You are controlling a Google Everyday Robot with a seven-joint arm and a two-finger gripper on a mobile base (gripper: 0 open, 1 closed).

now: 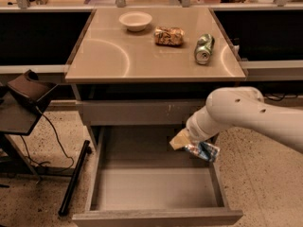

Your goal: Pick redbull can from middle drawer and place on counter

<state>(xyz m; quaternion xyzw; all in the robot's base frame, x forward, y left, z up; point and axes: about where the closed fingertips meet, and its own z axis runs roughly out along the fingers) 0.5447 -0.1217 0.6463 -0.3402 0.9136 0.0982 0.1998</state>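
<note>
My gripper [193, 145] is at the end of the white arm, over the right rear part of the open middle drawer [156, 189]. It is shut on the redbull can [203, 151], a blue-and-silver can held roughly level above the drawer floor, just inside the right wall. The gripper's beige fingertip [179, 139] shows to the can's left. The beige counter [109, 56] lies above and behind, about one drawer height over the can.
On the counter stand a white bowl [136, 21], a brown can and a green-and-silver can [204, 48] lying on its side. A closed drawer front [137, 112] sits above the open one. A black stand with a cable [28, 98] is at the left.
</note>
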